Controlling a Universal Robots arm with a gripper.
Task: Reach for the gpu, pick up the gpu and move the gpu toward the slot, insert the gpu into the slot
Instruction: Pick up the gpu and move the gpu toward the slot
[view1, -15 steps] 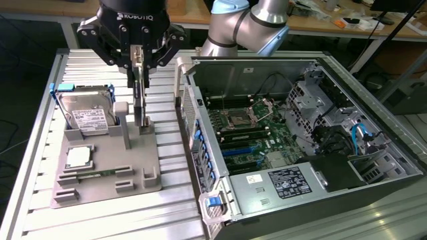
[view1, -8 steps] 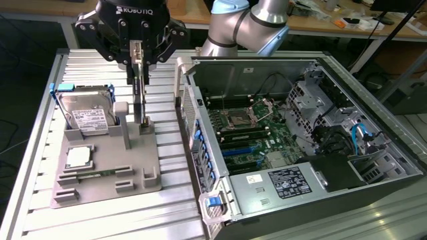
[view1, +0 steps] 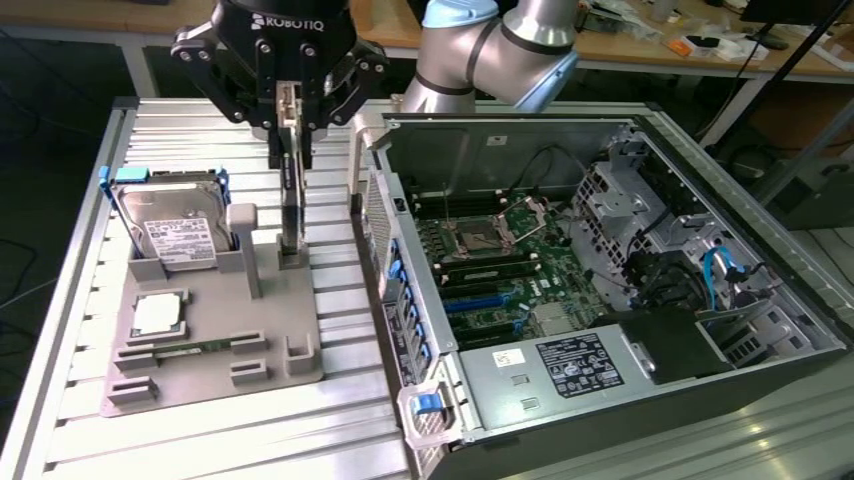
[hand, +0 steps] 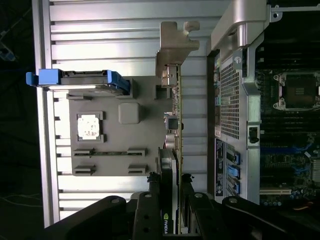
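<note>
**Off-centre grab on the gpu, kinda sketchy**

The claw (view1: 290, 150) looks clamped on the gpu (view1: 290, 215), which is held on edge above the grey holder (view1: 200, 350) on the table, just beside the PC case (view1: 400, 130). The grip is near one end, so the card might droop or snag. Its long axis runs level, parallel to the case wall, with the bracket end away from the claw

ROBOTIQ is printed above the jaws, NVIDIA on the gpu (hand: 169, 162).
</note>
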